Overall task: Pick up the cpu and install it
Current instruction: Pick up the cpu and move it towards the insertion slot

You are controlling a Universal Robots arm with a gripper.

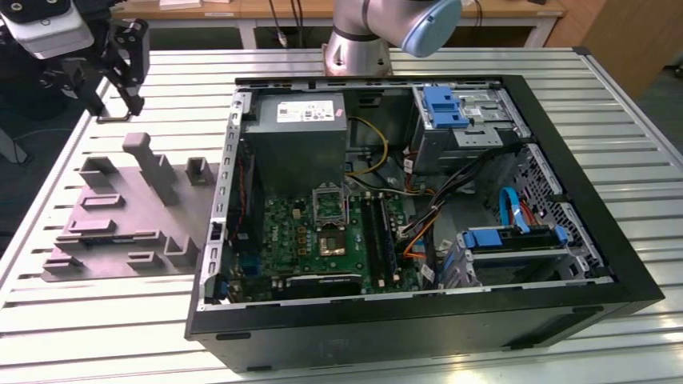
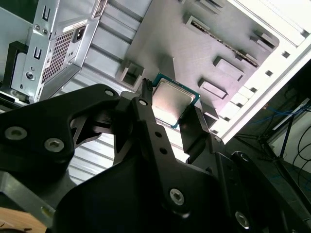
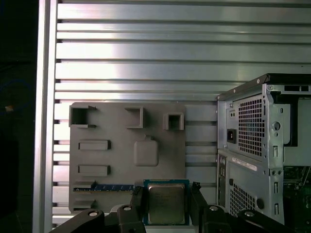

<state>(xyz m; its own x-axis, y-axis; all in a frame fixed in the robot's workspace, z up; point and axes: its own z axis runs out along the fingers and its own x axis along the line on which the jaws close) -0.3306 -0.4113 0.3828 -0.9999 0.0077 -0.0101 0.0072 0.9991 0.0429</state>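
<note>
The cpu (image 3: 166, 203), a flat square chip with a silvery top and a greenish rim, sits between the black fingers of my gripper (image 3: 166, 198), which is shut on two of its opposite edges. In the second wrist view the cpu (image 2: 173, 99) is held the same way by the gripper (image 2: 170, 104), well above the grey fixture plate (image 2: 194, 43). In the exterior view the gripper (image 1: 115, 98) hangs high at the far left, beyond the fixture plate (image 1: 117, 216) and away from the open computer case (image 1: 597, 264). The metal-framed socket (image 1: 334, 240) lies on the green motherboard inside the case.
The fixture plate (image 3: 112, 160) carries raised blocks and a blue memory stick (image 3: 114, 187) along one edge. The case's perforated rear panel (image 3: 248, 131) stands beside it. Inside the case are a grey power supply (image 1: 304, 120), blue drive brackets (image 1: 443, 106) and cables. The ribbed metal table (image 1: 96, 320) surrounds everything.
</note>
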